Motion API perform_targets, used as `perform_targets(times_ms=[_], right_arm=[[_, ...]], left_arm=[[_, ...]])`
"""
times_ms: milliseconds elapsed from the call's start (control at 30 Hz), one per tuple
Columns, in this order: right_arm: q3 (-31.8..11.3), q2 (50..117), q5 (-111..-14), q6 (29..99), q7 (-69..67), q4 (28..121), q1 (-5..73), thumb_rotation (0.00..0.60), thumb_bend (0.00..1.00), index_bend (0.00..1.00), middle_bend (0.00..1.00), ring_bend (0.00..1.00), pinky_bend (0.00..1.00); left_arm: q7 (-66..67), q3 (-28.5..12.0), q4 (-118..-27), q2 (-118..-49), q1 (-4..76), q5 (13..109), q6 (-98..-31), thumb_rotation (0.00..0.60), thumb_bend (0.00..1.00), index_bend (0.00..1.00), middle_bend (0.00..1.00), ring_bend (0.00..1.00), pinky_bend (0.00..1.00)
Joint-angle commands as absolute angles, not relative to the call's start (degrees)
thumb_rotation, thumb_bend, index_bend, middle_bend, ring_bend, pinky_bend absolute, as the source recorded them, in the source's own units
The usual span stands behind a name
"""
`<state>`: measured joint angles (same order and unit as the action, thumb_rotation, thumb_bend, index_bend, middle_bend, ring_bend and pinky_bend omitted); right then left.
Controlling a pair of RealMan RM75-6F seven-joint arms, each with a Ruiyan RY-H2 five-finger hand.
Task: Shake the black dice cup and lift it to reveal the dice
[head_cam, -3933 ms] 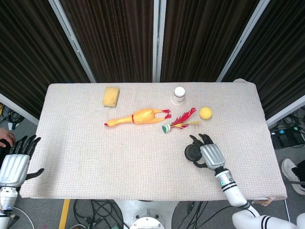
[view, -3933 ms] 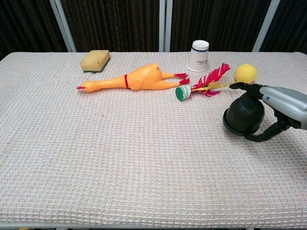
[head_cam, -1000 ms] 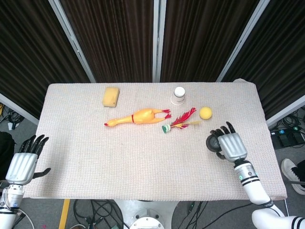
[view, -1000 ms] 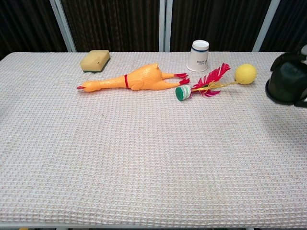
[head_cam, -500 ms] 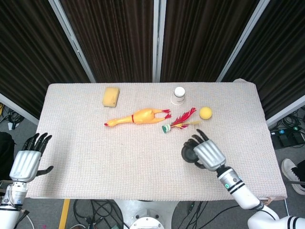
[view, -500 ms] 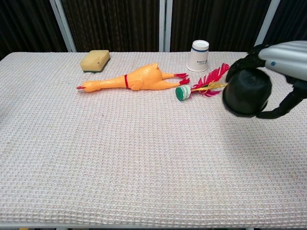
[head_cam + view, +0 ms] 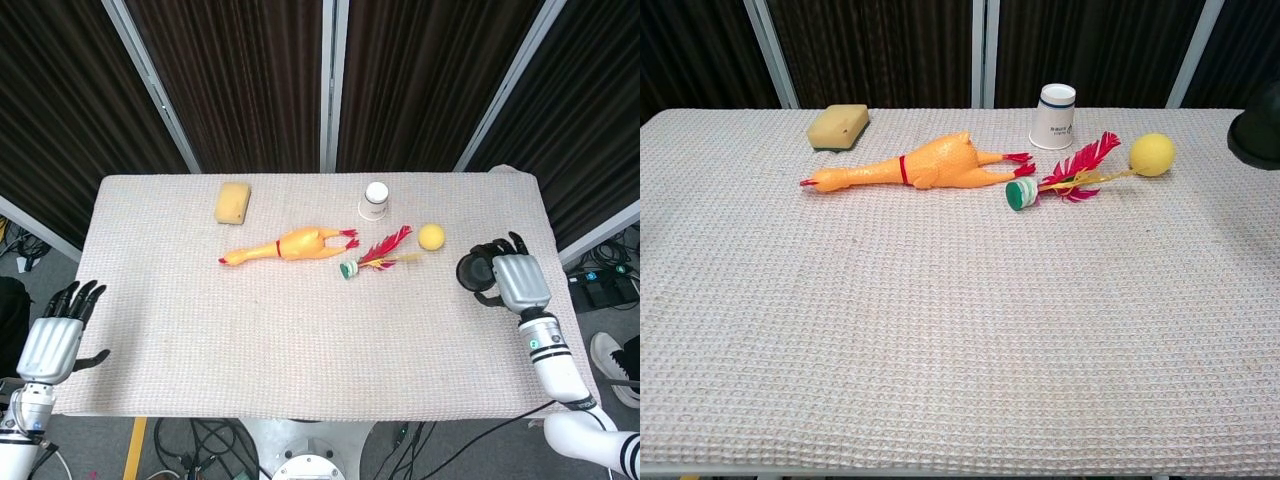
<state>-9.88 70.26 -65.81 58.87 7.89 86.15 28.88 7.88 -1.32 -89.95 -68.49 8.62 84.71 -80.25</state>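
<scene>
right hand (image 7: pixel 520 282) is gripping the black dice cup (image 7: pixel 476 272) w/ fingers wrapped around it, over the table's (image 7: pixel 300 330) right side, near the yellow ball (image 7: pixel 431 236). in chest view the cup is showing only at the right edge. left hand (image 7: pixel 50 345) is hanging off the table's left edge, fingers spread, holding nothing.
</scene>
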Motion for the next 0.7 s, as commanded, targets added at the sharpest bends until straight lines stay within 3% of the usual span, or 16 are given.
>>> perform_targets(times_ms=[33,167,300,567,700], right_arm=[[-9.0,72.4,-73.3,55.5,4.0,90.7,30.4,0.6,0.19,0.3,0.45,0.13,0.0],[-7.5,78.4,-77.5,52.1,3.1,94.3,33.8,0.6,0.19,0.3,0.45,0.13,0.0],[-8.5,80.6,-78.1,53.4,3.5,94.5,34.7,0.6,0.19,0.3,0.45,0.13,0.0],[-9.5,69.7,-71.2,61.4,1.6,88.5,26.9,0.6,0.19,0.3,0.45,0.13,0.0],[-8.7,68.5,-73.4,61.5,0.8,90.3,26.6,0.6,0.19,0.3,0.45,0.13,0.0]], left_arm=[[8.0,-1.3,-90.0,-68.5,8.5,84.7,-80.4,0.6,0.12,0.08,0.06,0.0,0.11],[8.1,-1.1,-90.0,-68.3,8.3,84.5,-80.3,0.6,0.12,0.08,0.06,0.0,0.11],[7.8,-0.8,-89.9,-68.0,8.3,84.7,-80.2,0.6,0.12,0.08,0.06,0.0,0.11],[6.2,-0.6,-88.6,-68.3,8.0,84.8,-80.2,0.6,0.12,0.08,0.06,0.0,0.11],[6.2,-0.6,-88.4,-68.6,8.2,85.2,-80.2,0.6,0.12,0.08,0.06,0.0,0.11]])
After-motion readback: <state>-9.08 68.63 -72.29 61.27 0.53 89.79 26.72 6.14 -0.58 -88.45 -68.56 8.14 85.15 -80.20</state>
